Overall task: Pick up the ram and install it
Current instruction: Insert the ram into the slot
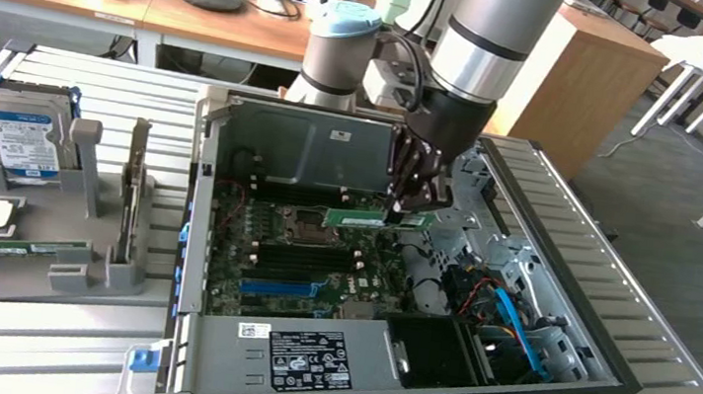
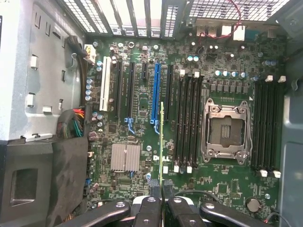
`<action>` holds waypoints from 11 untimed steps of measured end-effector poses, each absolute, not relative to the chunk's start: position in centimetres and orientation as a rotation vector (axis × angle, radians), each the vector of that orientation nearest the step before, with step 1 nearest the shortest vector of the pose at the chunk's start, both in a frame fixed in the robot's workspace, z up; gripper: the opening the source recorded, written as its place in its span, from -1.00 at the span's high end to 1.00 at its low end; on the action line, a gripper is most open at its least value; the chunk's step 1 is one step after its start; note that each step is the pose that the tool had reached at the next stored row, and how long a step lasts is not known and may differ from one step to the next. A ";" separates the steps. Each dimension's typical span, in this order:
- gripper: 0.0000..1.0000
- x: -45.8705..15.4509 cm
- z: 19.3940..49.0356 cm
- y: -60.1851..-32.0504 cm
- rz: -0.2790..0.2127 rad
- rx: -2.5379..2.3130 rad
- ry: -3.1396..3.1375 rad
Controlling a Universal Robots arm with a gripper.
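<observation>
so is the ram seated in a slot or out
Out: the gripper holds the ram edge-on above the motherboard, beside the black memory slots, not in one.

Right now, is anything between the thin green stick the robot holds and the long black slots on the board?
Nothing visible. The black gripper is shut on the thin green ram stick, held above the green motherboard; the long black slots lie bare.

Matt green circuit-board ram (image 1: 375,222); grey sheet-metal case (image 1: 318,139) (dull sheen); ribbed metal table (image 1: 43,351).
</observation>
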State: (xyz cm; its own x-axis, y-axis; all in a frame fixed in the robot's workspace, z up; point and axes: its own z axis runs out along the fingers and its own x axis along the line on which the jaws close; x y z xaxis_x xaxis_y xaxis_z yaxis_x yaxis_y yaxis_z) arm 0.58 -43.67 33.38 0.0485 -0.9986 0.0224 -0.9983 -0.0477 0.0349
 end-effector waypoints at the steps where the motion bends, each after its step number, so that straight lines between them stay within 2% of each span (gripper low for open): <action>1: 0.75 0.6 33.4 -43.7 -0.012 2.245 -2.139; 11: 0.75 0.5 33.1 -43.7 -0.012 2.245 -2.139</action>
State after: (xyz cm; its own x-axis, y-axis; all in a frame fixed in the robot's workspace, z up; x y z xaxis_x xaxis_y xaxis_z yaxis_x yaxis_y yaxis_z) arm 0.51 -43.67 33.09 0.0485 -0.9986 0.0224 -0.9983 -0.0477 0.0349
